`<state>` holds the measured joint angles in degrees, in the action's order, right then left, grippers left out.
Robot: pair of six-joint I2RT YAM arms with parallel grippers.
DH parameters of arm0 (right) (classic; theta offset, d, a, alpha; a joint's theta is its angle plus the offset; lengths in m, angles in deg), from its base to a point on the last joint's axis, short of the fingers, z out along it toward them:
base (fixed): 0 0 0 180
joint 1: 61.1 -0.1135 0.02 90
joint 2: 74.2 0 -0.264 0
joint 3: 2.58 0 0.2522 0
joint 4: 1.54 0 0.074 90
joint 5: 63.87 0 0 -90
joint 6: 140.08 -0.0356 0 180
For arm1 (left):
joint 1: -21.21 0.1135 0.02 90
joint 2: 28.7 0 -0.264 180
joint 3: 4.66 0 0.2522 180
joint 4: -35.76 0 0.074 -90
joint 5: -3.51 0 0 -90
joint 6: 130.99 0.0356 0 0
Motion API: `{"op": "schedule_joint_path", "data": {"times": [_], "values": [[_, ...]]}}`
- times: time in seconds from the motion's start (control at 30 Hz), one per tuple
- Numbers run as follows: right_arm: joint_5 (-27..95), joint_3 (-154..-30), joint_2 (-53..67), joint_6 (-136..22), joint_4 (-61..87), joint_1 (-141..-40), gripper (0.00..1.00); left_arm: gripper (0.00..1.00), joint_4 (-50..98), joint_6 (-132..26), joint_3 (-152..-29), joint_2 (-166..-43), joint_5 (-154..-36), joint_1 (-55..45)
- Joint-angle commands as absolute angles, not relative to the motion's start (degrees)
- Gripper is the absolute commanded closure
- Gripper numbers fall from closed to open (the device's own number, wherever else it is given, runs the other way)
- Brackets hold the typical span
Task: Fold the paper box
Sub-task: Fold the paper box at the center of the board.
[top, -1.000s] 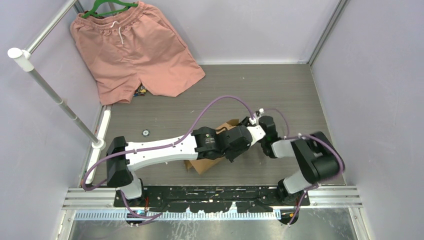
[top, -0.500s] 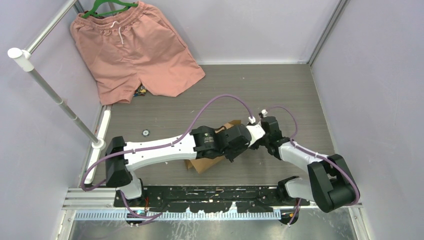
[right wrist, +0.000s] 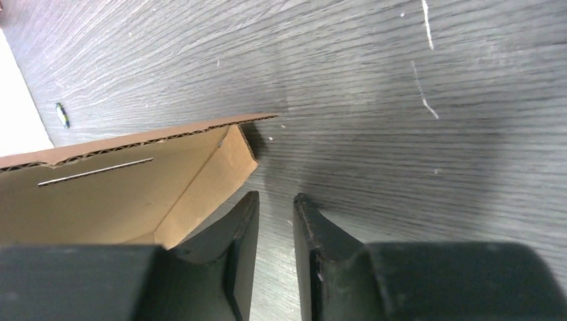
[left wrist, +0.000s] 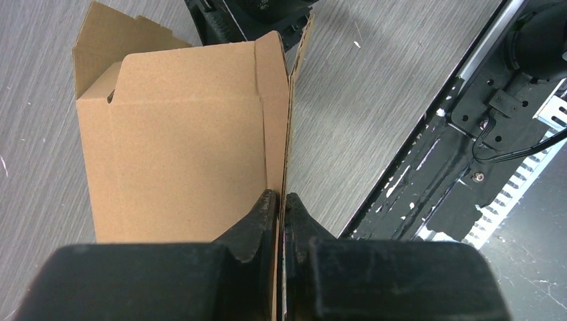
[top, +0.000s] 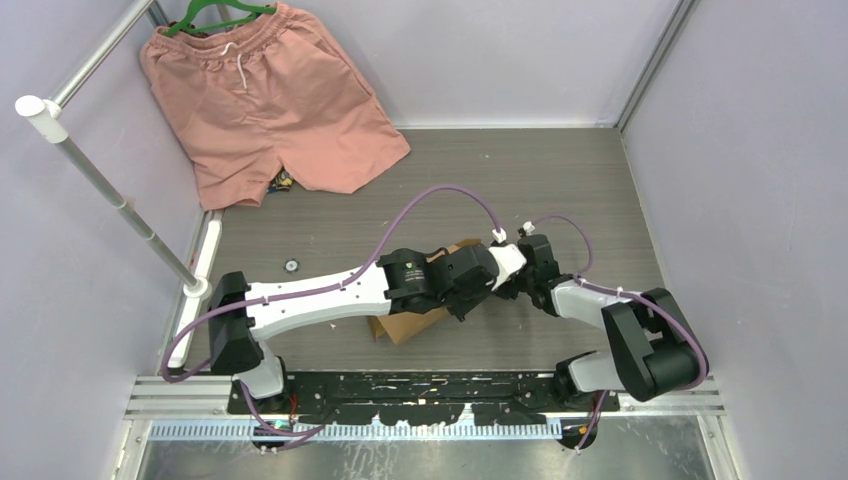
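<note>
The paper box [left wrist: 187,154] sat half-formed by the middle of the table's near edge. The left gripper [left wrist: 281,197] pinched a wall's edge; the right gripper [right wrist: 273,200], slightly parted, held nothing. Light, stiff cardboard probably bent only at scores: best gripped by panel edges

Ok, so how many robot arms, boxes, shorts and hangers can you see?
Robot arms: 2 (left arm, right arm)
Cardboard box: 1
Pink shorts: 1
Green hanger: 1
Total: 5
</note>
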<state>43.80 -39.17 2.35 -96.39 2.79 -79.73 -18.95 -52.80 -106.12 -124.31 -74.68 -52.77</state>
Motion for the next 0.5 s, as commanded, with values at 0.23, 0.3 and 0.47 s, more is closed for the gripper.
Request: {"op": "schedule_joint_path", "data": {"times": [0.23,0.3,0.47], "values": [[38.83,-39.46,3.19,-94.47,-2.37,-78.89,0.79,0.93,-17.39,-54.37,-106.04,-121.68,-76.86,-52.65],[38.26,-39.9,3.79,-94.18,-2.33,-78.78,0.8,0.93,-17.37,-54.44,-106.04,-121.77,-76.95,-52.69],[38.51,-40.31,7.45,-94.69,-5.37,-78.76,0.84,0.93,-17.27,-54.37,-106.13,-121.75,-77.0,-52.66]]}}
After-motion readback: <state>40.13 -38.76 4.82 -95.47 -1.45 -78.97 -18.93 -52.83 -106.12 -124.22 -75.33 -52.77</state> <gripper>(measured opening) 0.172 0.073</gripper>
